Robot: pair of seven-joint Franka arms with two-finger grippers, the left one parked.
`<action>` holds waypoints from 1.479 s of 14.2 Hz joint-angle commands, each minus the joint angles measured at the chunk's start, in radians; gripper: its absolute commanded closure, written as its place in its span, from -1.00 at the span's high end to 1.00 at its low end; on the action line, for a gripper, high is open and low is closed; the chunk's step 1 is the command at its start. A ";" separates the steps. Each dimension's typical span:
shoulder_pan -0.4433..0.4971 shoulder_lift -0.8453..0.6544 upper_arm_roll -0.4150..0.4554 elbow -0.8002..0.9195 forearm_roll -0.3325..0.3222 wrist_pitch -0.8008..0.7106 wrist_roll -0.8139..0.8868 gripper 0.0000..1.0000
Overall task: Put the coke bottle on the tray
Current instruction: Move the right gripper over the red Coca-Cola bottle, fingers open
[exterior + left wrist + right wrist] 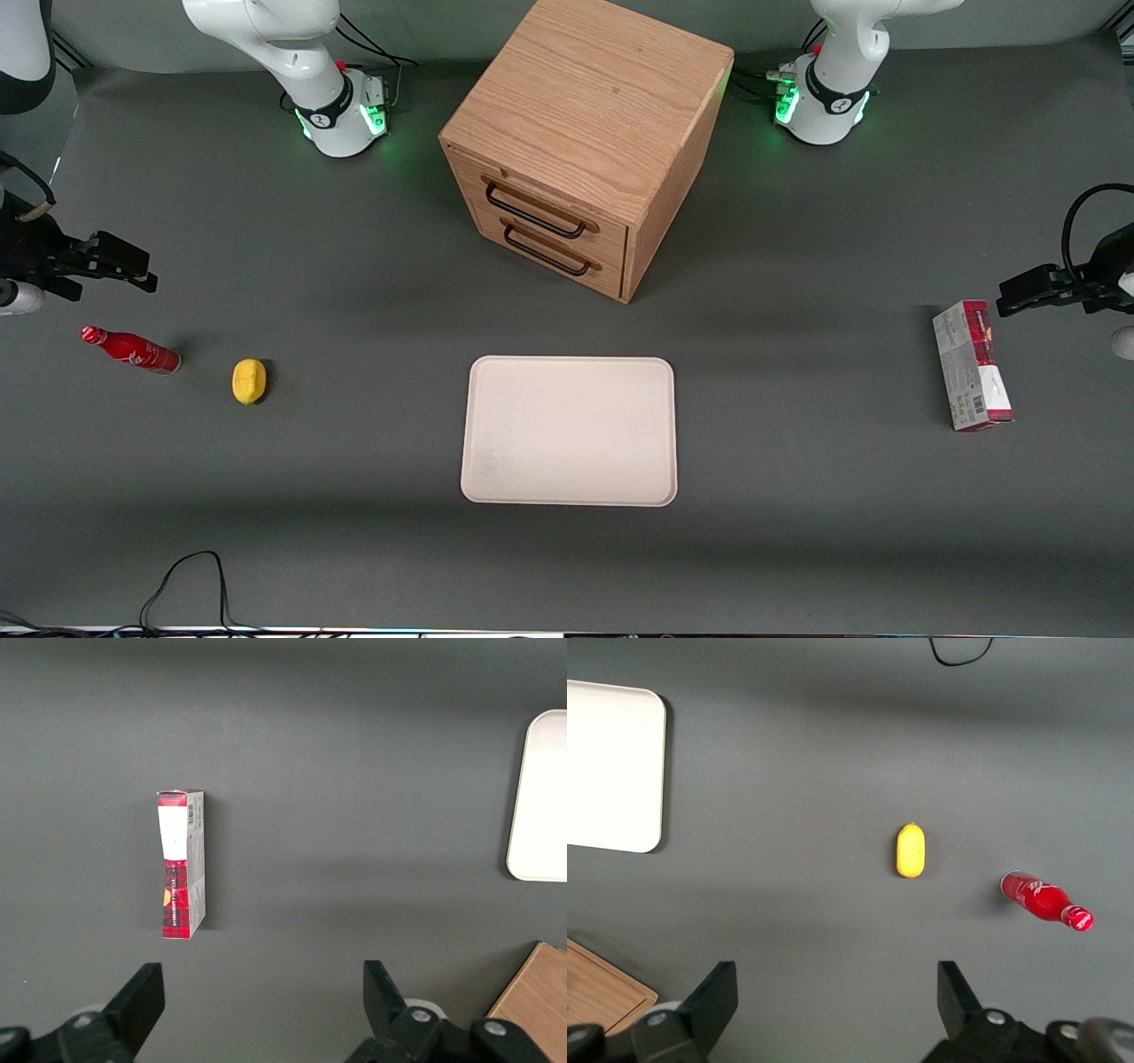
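The coke bottle [131, 349] [1045, 901], small, red, with a red cap and white lettering, stands upright on the dark table toward the working arm's end. The cream tray [570, 431] [613, 766] lies flat and bare near the middle of the table, nearer the front camera than the cabinet. My right gripper [133, 271] [837, 979] hovers above the table a little farther from the front camera than the bottle. It is open and holds nothing.
A yellow lemon [249, 381] [911, 850] lies beside the bottle, between it and the tray. A wooden two-drawer cabinet [585, 142] stands farther from the front camera than the tray. A red-and-white carton [972, 364] [181, 863] lies toward the parked arm's end.
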 commanded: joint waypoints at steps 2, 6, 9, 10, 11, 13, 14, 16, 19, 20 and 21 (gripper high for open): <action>0.014 0.008 -0.010 0.022 -0.021 -0.024 0.025 1.00; -0.012 0.017 -0.039 0.021 -0.021 -0.031 -0.018 1.00; -0.019 0.026 -0.175 0.017 -0.021 -0.020 -0.167 1.00; -0.021 0.032 -0.223 0.024 -0.018 -0.015 -0.225 1.00; -0.021 0.052 -0.270 0.030 -0.014 -0.008 -0.277 1.00; -0.022 0.113 -0.369 0.095 -0.004 -0.001 -0.389 1.00; -0.024 0.124 -0.401 0.108 0.002 0.003 -0.446 1.00; -0.044 0.126 -0.436 0.099 0.038 0.026 -0.503 1.00; -0.053 0.134 -0.444 0.082 0.043 0.054 -0.538 1.00; -0.053 0.137 -0.444 0.061 0.043 0.078 -0.541 1.00; -0.053 0.137 -0.444 0.030 0.045 0.110 -0.543 1.00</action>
